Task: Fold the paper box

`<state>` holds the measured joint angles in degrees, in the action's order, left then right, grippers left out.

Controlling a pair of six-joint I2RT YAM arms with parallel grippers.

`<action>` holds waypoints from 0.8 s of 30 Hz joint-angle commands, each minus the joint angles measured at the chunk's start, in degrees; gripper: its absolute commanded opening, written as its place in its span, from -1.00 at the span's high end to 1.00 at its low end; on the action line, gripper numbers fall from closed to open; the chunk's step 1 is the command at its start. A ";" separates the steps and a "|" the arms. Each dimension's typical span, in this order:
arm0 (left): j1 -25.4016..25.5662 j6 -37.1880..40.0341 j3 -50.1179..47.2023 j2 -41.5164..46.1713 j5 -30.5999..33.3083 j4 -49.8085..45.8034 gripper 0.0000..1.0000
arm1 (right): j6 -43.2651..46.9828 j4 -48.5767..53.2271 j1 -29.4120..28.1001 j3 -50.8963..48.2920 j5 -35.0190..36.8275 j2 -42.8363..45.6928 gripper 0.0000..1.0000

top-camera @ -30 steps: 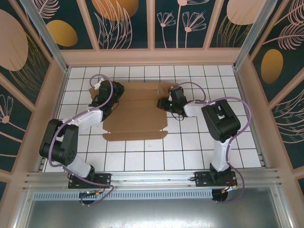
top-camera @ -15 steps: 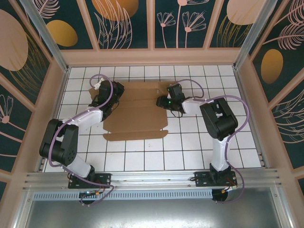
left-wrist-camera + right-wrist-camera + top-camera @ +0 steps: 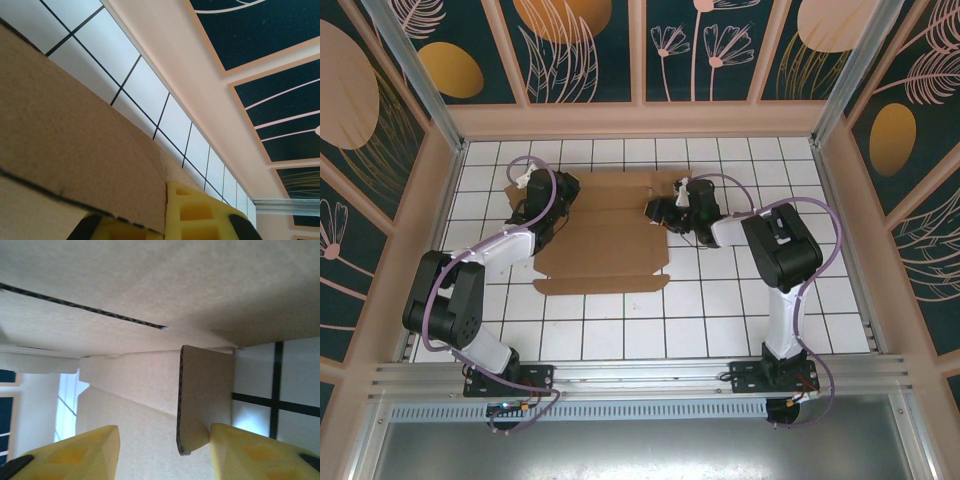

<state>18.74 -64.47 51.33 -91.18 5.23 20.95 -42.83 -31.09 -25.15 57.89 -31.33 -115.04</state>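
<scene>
The paper box [image 3: 605,245] is a brown cardboard sheet lying mostly flat on the white tiles, with a long flap toward the near side. My left gripper [image 3: 558,192] is at the sheet's far left corner and is shut on a raised flap [image 3: 75,150]; the cardboard edge runs down between the yellow fingers [image 3: 200,210]. My right gripper [image 3: 656,210] is at the sheet's right edge and is open. In the right wrist view a small upright cardboard tab [image 3: 205,395] stands between its jaws [image 3: 165,440], touching the right fingertip [image 3: 235,445]. The left fingertip [image 3: 95,447] is apart from it.
The tiled floor [image 3: 650,330] is ringed by beige walls [image 3: 640,118] with dark patterned panels. A metal rail [image 3: 640,375] runs along the near edge by the arm bases. Purple cables loop over both arms.
My right gripper has slid left onto the sheet's right edge and its wrist has turned. The sheet has shifted slightly left. My left gripper stays shut on its flap.
</scene>
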 commanded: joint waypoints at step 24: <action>0.83 2.74 -1.98 -1.19 -4.48 -8.73 1.00 | 8.21 0.12 -2.76 4.19 0.92 -3.36 0.17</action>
<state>18.31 -64.49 51.33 -91.18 6.57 20.91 -35.99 -29.23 -26.24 62.65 -29.58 -119.31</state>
